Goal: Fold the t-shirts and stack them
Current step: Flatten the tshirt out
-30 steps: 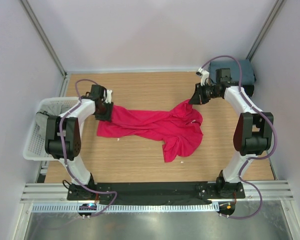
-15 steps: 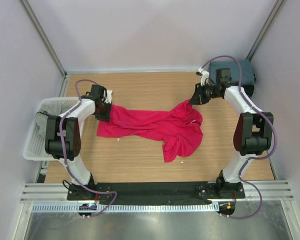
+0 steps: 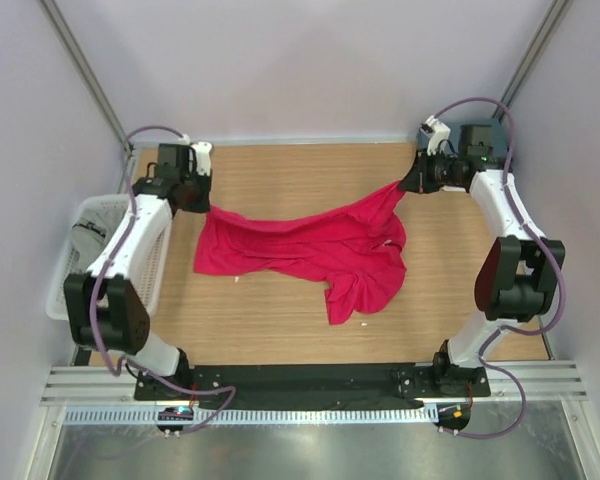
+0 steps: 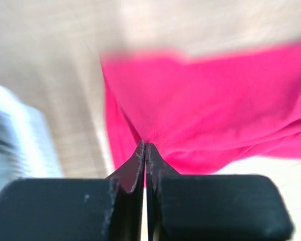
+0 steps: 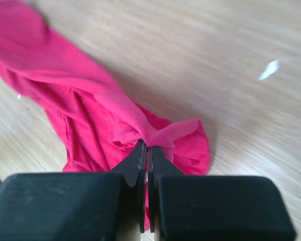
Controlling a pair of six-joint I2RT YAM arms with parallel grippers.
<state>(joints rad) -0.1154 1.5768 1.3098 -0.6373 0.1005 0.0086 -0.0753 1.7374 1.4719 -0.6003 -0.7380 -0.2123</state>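
A crimson-red t-shirt [image 3: 310,250] lies crumpled on the wooden table, its far edge lifted and sagging between both grippers. My left gripper [image 3: 202,202] is shut on the shirt's far-left corner; in the left wrist view the jaws [image 4: 146,146] pinch red cloth [image 4: 215,110]. The right gripper [image 3: 407,186] is shut on the far-right corner, where a bunched fold [image 5: 160,135] sits at its tips [image 5: 146,146]. A slate-blue t-shirt [image 3: 496,140] lies at the back right corner behind the right wrist. A grey t-shirt [image 3: 83,238] rests in the basket.
A white mesh basket [image 3: 58,290] stands off the table's left edge, blurred in the left wrist view [image 4: 20,135]. Bare wood [image 3: 280,175] shows behind the red shirt and in front of it. Frame posts and walls close in the back and sides.
The left gripper has shut on the shirt's left corner. Both arms have moved up and toward the back corners, lifting the shirt's far edge, which still sags between them.
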